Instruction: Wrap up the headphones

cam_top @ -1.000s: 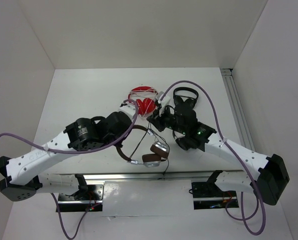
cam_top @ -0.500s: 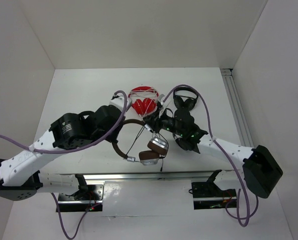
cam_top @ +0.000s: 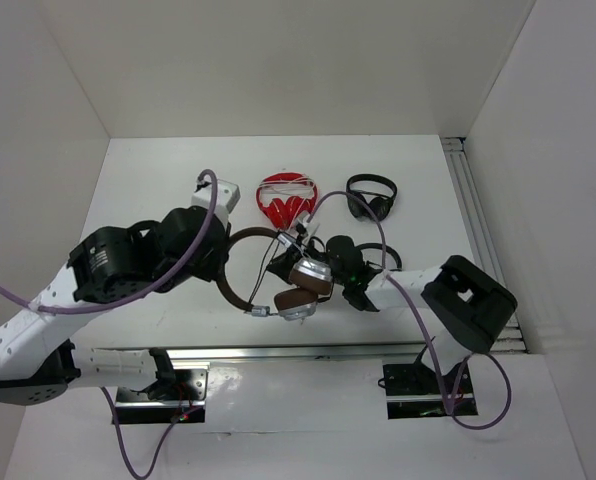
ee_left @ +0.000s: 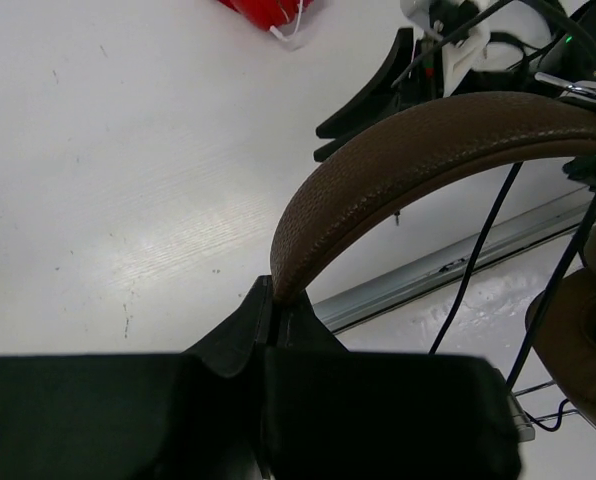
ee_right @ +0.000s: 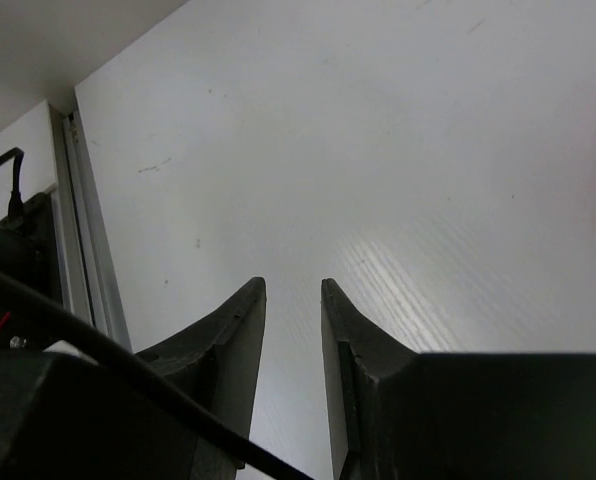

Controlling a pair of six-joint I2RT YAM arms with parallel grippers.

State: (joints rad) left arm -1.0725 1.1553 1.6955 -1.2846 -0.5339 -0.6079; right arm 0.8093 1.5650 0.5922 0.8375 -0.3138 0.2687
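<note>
We see left claw [ee_left: 270,300] clamped on headphones [ee_left: 428,150] by band; right claw [ee_right: 290,300] parted, empty. Ear pad [ee_left: 581,335] cut off at wrist view's edge.

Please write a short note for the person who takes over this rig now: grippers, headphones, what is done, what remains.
Left gripper: jaws shut on the brown headband of the headphones.
Right gripper: jaws open, nothing between them, close to the earcups.
Done: headphones are gripped. The thin dark cable runs across the headband's opening, partly wrapped around the headphones.
To do: catch the cable and finish winding it around the headphones.
</note>
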